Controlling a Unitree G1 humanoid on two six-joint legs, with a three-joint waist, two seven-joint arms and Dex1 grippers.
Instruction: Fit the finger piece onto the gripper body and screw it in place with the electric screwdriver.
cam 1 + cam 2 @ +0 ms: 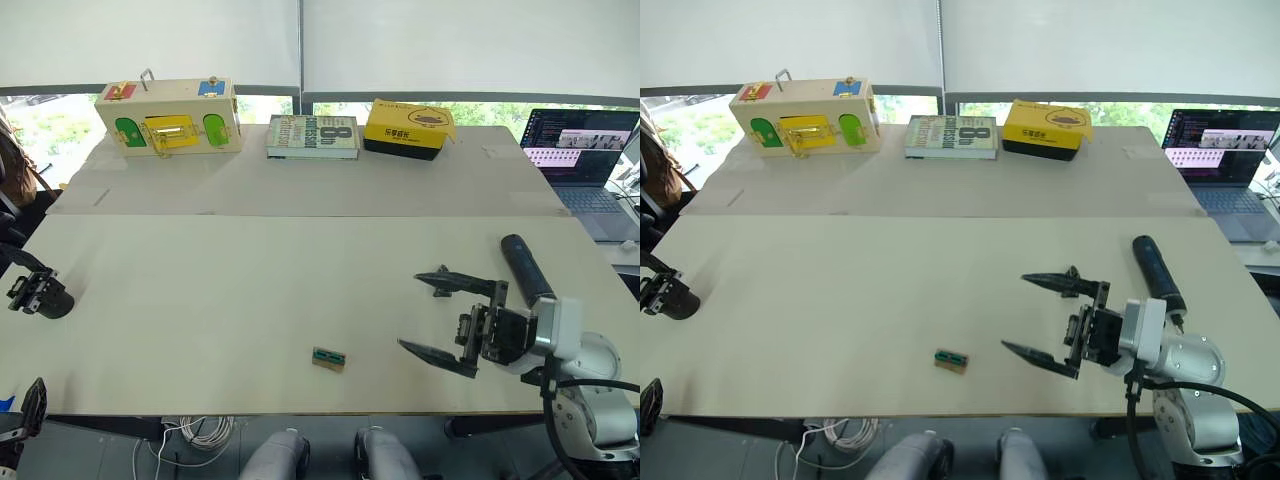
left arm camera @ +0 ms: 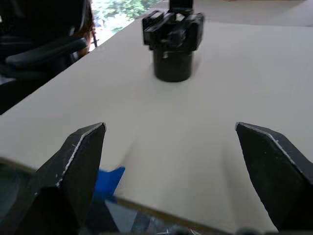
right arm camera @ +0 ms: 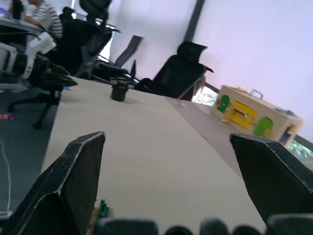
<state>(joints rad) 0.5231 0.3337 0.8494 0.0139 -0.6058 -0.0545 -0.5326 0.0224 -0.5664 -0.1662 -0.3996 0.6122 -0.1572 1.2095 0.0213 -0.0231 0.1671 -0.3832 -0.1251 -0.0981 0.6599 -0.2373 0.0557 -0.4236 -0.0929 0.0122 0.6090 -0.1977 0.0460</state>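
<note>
Now, a wide pale desk [image 1: 250, 280] carries the parts far apart from one another; the gripper body [image 1: 40, 295], a chunky black block with lobes on a round base, stands at the desk's left edge, toward the near corner; the electric screwdriver [image 1: 526, 268], a thick black cylinder, lies by the right edge with its long axis running from the far side toward the near side, rounded end away from the robot; so the two lie at opposite edges, with almost the whole width of the desk between them; a small green-and-tan piece [image 1: 329, 358] rests near the front edge, about midway; the finger piece cannot be made out with certainty. The right gripper [image 1: 440, 320] hovers just beside the screwdriver, on its inner side, fingers spread wide and pointing toward the desk's left edge, holding nothing; it is plainly the nearer arm for the tool. The left gripper [image 2: 171, 142] sits low off the near-left corner, fingers also spread and empty, aimed straight at the gripper body a short way ahead of it, which makes it the nearer arm for that part; likely each arm would take the item on its own side. At the far edge stand a wooden latch box [image 1: 170, 117], a book [image 1: 313, 136] and a yellow box [image 1: 407, 128]; a laptop [image 1: 580, 150] sits beyond the far-right corner.
</note>
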